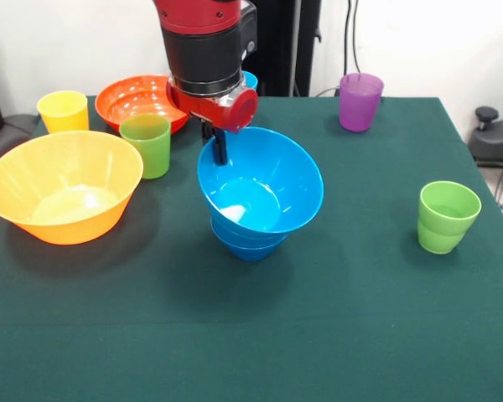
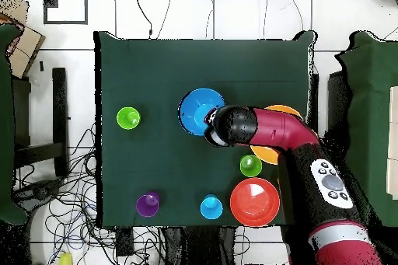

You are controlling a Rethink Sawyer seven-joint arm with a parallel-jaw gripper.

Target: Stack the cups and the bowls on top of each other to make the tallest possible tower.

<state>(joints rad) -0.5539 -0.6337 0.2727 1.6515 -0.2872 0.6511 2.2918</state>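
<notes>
Blue bowls (image 1: 260, 188) nested mid-counter (image 1: 251, 335), my hand (image 1: 219, 146) clamped on the top one's rim. Orange bowl (image 1: 63, 186), red bowl (image 1: 138, 100), all cups left; I judge tower barely begun

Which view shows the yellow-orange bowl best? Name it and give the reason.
The front view. The yellow-orange bowl shows whole there, open side up, with its rim and inside unobstructed. In the overhead view the arm covers most of the bowl; only slivers of its rim show.

Blue tower (image 1: 264, 197), purple cup (image 1: 360, 101)
</notes>
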